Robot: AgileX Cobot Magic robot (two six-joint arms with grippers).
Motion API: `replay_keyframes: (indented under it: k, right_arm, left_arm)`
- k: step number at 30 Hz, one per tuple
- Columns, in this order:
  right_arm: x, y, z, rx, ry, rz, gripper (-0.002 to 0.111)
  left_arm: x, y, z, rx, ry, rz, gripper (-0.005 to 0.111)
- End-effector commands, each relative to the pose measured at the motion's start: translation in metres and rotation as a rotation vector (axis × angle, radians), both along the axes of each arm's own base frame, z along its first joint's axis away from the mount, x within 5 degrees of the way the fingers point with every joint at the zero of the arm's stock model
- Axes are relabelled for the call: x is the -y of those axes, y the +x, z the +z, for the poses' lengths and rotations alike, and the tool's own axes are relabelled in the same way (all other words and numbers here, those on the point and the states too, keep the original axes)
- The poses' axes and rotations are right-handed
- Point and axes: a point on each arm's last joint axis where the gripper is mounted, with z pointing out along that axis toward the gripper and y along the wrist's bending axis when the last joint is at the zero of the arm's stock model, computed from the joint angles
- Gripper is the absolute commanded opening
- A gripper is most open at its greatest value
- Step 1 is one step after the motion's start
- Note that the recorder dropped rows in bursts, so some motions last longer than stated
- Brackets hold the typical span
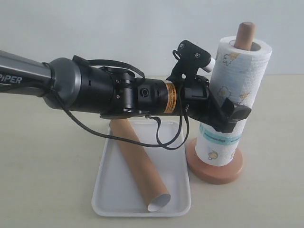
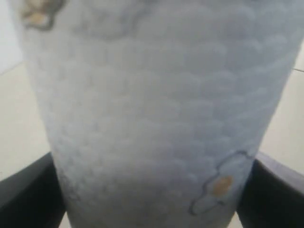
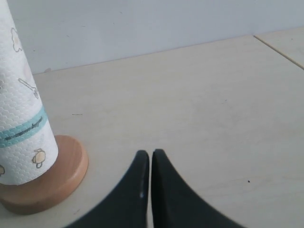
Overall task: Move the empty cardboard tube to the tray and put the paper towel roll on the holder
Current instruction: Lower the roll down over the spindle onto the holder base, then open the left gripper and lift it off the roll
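The paper towel roll [image 1: 237,71] stands on the holder, whose pole top [image 1: 245,34] pokes out of the core and whose disc base [image 1: 216,173] lies under it. My left gripper [image 1: 228,111] reaches across from the left and is shut on the roll's middle. In the left wrist view the roll [image 2: 152,104] fills the picture, with a dark finger [image 2: 28,190] against each side. The empty cardboard tube [image 1: 142,166] lies slantwise in the white tray [image 1: 107,190]. My right gripper [image 3: 150,154] is shut on nothing, low over the table beside the holder base [image 3: 61,175] and roll [image 3: 19,118].
The left arm [image 1: 95,90] and its cable span the space above the tray's far end. The tray sits close to the holder base on its left. A pale wall rises behind the beige table [image 3: 199,95].
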Motion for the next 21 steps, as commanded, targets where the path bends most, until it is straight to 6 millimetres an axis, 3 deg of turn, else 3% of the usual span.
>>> replay_keyframes:
  k: [1,4,10,21]
  right_arm:
    - [0.0,0.0,0.001,0.013,-0.008,-0.001,0.001]
    - [0.0,0.0,0.001,0.013,-0.008,-0.001,0.001]
    - [0.0,0.0,0.001,0.013,-0.008,-0.001,0.001]
    - [0.0,0.0,0.001,0.013,-0.008,-0.001,0.001]
  left_arm:
    - [0.001,-0.001,0.003,-0.016,-0.018,0.008,0.075]
    - [0.001,-0.001,0.002,-0.073,-0.036,0.032,0.086]
    - [0.0,-0.002,0.008,-0.079,-0.048,0.034,0.088]
    - [-0.022,-0.031,0.099,0.015,-0.082,-0.037,0.088]
